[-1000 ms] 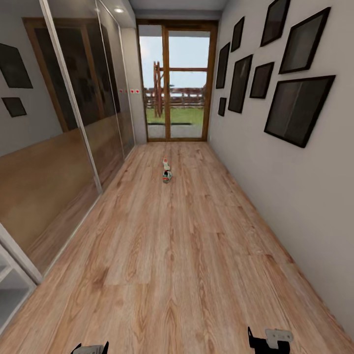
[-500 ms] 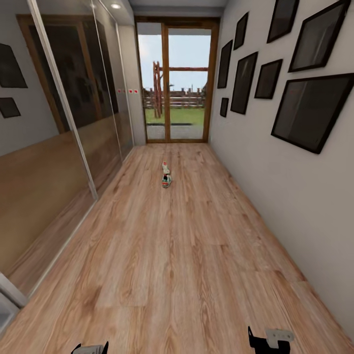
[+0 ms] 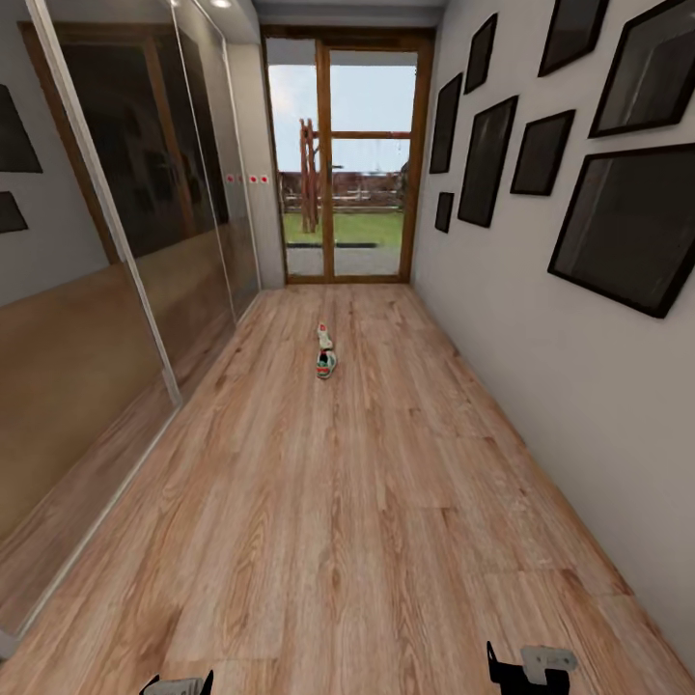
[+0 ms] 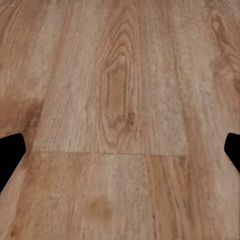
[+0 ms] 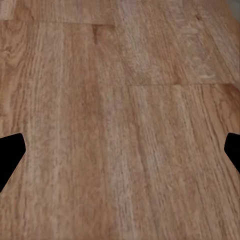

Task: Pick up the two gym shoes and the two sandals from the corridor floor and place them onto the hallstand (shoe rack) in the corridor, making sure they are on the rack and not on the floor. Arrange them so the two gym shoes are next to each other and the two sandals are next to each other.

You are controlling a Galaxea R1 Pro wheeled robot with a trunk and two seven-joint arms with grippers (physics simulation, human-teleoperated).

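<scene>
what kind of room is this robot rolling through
Most likely a home corridor: a long, narrow wood plank floor runs to a glazed door with a garden beyond. Dark picture frames hang on the right wall, mirrored sliding panels line the left, and two gym shoes lie on the floor.

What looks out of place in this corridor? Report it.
Two gym shoes lie mid-corridor on the wood floor, far ahead, one behind the other rather than side by side, well off any rack. They are too small to judge tilt. Nothing else stands out.
</scene>
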